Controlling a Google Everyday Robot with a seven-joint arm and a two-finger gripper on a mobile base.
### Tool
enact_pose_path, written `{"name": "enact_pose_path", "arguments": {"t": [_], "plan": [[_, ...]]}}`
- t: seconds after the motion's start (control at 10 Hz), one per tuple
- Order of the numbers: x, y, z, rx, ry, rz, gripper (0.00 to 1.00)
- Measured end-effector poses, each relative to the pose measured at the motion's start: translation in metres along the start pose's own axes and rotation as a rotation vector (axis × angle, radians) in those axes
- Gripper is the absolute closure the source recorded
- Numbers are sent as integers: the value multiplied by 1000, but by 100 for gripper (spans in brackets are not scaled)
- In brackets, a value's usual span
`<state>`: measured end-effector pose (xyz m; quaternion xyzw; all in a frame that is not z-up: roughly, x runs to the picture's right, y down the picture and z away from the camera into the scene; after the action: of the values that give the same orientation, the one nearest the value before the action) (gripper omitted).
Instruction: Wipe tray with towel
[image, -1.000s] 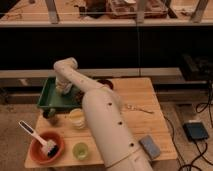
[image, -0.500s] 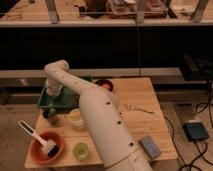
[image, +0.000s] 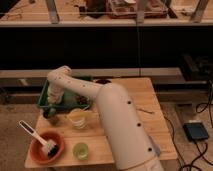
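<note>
Hovering hand (image: 55, 99) over green tray (image: 43, 97), wooden table (image: 145, 97)

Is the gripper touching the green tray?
Cannot tell. In the camera view the gripper hangs low over the green tray, but the arm's own wrist hides whether they meet.

Warm, dim light falls from above onto the pale wooden table (image: 150, 97), and the white plastic robot arm (image: 117, 120) catches the brightest sheen. The gripper (image: 54, 100), low over the left end of the shallow green rectangular tray (image: 43, 96), sits in shadow. The space under the shelf behind is nearly black.
</note>
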<state>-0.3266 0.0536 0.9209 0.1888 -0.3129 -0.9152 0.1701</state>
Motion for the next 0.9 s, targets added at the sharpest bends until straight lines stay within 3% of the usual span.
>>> {"name": "enact_pose_path", "arguments": {"t": [0.2,0.5,0.7,0.9], "plan": [[-34,26,-20,-44,-3,53,100],[-52,59,-26,-91,-11,139,100],[-37,84,-26,-134,7,186,100],[-11,93,-20,-158,28,217,100]]}}
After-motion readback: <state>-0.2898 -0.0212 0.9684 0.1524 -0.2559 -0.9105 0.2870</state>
